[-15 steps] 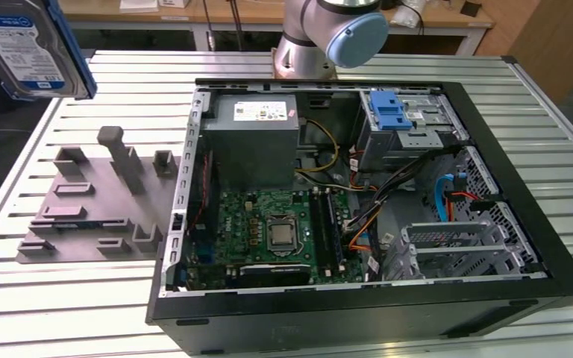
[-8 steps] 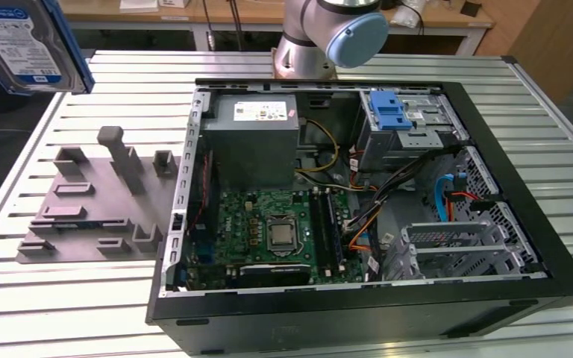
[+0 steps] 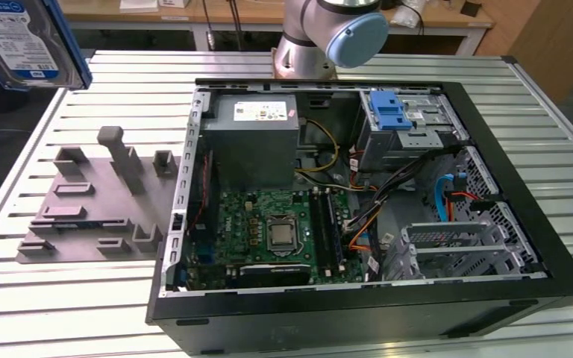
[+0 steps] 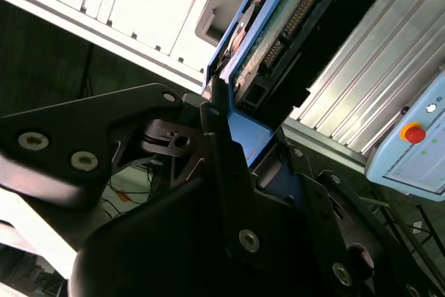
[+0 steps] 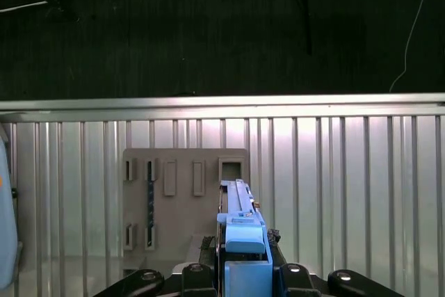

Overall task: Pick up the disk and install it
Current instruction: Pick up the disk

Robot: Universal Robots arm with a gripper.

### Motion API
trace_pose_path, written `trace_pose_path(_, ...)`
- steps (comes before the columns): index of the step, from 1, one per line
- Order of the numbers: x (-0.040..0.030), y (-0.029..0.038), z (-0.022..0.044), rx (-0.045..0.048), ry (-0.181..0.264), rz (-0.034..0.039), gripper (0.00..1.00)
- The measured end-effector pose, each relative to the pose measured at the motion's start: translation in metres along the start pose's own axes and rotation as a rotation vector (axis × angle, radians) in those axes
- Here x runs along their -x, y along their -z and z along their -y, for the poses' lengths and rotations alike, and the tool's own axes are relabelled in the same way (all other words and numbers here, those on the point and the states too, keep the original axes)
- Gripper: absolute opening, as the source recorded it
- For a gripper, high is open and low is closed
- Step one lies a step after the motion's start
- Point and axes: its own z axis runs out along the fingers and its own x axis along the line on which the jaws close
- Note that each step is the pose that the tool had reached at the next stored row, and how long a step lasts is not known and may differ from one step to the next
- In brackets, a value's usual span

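Disk [image 3: 23, 39] clamped in gripper [image 5: 243, 273], aloft over grey fixture [image 3: 86, 218], computer case [image 3: 366, 321] nearby

On the table [image 3: 57, 298] lies the open computer case [image 3: 366, 317]. Reading the exterior view as a clock centred on that case, the fixture plate [image 3: 92, 216] lies on the table at 9 o'clock, the arm's base [image 3: 307, 52] stands at 12 o'clock, and the disk [image 3: 18, 41] hangs above the table at 10 o'clock, held between the fingers [image 4: 226, 165]. Inside the case the power supply box [image 3: 254, 138] sits at 11 o'clock, the drive cage [image 3: 406, 127] at 1 o'clock and the motherboard [image 3: 266, 231] at 7 o'clock.
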Motion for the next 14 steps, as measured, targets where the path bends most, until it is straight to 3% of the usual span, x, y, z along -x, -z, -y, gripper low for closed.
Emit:
trace_pose_path(5, -0.0018, 0.0002, 0.0, 0.0004, 0.0, -0.0002, 0.36)
trace_pose_path(14, -0.0222, -0.0002, 0.0007, 0.0002, 0.0, -0.0001, 0.36)
